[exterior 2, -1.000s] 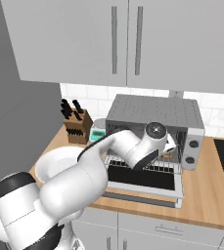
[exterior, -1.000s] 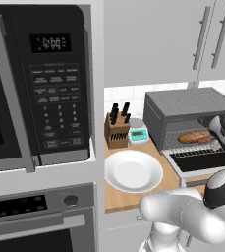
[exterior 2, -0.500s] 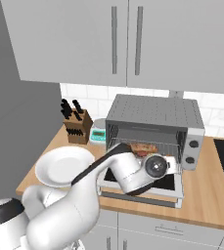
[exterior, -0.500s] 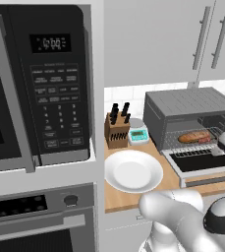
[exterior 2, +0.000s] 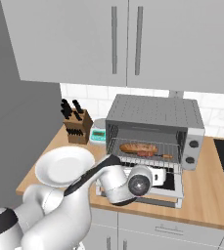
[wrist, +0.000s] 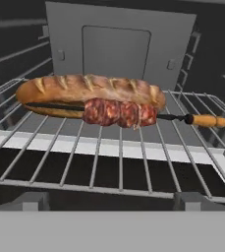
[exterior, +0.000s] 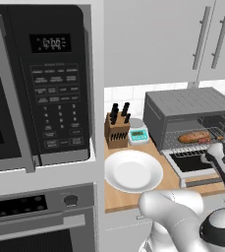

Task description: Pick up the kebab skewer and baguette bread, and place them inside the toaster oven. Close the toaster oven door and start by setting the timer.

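Baguette bread (wrist: 87, 88), golden-brown, slashed crust

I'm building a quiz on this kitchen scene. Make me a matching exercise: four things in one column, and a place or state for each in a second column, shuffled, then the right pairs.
Things:
1. baguette bread
2. toaster oven door
3. white plate
4. knife block

Places or states:
A. dropped open, lying flat
B. on the counter, nothing on it
C. on the wire rack, against the kebab skewer
D. by the wall, left of the toaster oven

Pairs: 1-C, 2-A, 3-B, 4-D
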Controlling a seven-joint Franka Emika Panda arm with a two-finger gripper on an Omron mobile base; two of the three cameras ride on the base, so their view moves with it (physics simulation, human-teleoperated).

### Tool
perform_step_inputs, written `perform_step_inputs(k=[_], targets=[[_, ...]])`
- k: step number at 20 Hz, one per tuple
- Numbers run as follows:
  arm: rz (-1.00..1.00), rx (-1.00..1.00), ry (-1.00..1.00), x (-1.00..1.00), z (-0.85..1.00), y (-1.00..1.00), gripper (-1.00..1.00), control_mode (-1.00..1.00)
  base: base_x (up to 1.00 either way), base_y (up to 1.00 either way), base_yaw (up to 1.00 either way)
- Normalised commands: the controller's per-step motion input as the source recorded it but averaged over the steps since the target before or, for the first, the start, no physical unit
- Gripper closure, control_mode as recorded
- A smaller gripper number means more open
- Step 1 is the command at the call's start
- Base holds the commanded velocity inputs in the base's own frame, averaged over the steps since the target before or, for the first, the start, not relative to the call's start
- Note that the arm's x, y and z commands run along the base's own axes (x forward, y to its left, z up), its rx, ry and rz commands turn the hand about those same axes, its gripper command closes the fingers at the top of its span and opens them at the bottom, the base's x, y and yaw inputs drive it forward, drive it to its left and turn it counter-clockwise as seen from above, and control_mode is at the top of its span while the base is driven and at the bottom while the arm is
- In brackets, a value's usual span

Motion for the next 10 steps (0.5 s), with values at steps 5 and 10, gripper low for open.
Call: perform_step_inputs(k=[5, 10], targets=[[-0.17, 0.09, 0.00, 0.02, 0.00, 0.00, -1.00, -1.00, 0.00, 0.00, 0.00], [-0.05, 0.02, 0.00, 0.01, -0.04, -0.01, -1.00, -1.00, 0.00, 0.00, 0.00]])
